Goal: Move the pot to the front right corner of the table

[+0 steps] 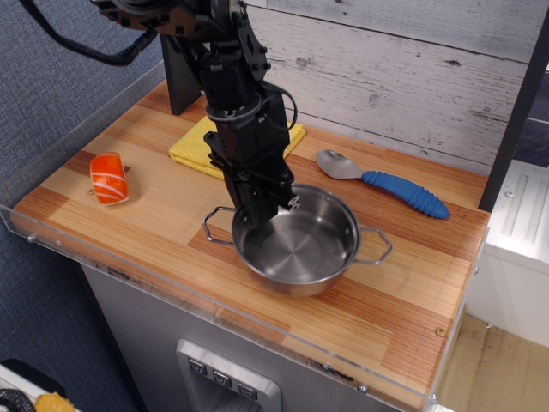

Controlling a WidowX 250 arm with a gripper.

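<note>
The striped wooden desk point(163, 202) carries the pot point(297, 249) near its front middle, an orange sushi piece point(109, 178) left, a yellow cloth point(196, 148) far behind, and a blue-handled spoon point(383, 184) far right.

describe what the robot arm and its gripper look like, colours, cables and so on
The arm is matte black all over, built from blocky, angular segments joined by rounded joints. A thick black cable loops off its upper part at the top left, and thinner black wires run alongside the wrist. The gripper is black too, narrow and tapering, with no visible markings.
</note>
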